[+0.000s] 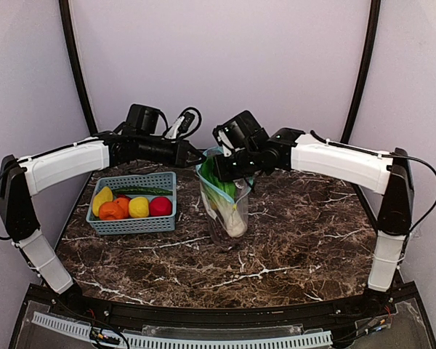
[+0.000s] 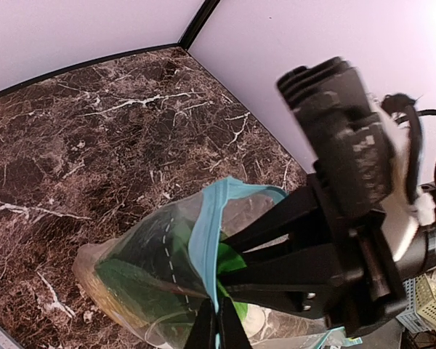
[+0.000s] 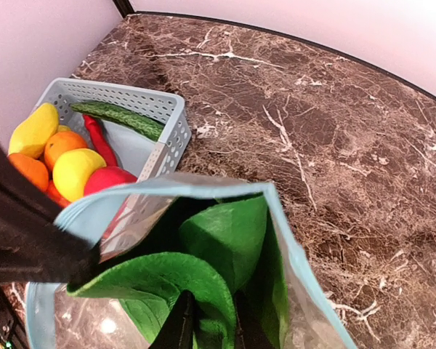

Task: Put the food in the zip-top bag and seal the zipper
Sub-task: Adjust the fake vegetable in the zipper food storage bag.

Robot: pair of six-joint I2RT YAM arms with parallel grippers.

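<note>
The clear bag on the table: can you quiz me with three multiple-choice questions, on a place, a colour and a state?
1. Where is the cabbage? A in the basket; B inside the zip-top bag; C on the bare table.
2. What colour is the zipper? A red; B yellow; C teal-blue.
3. The bag's mouth is: A open; B sealed; C knotted.
Answers: B, green leaves show inside the clear plastic; C, the strip along the mouth is teal-blue; A, the two edges gape apart.
</note>
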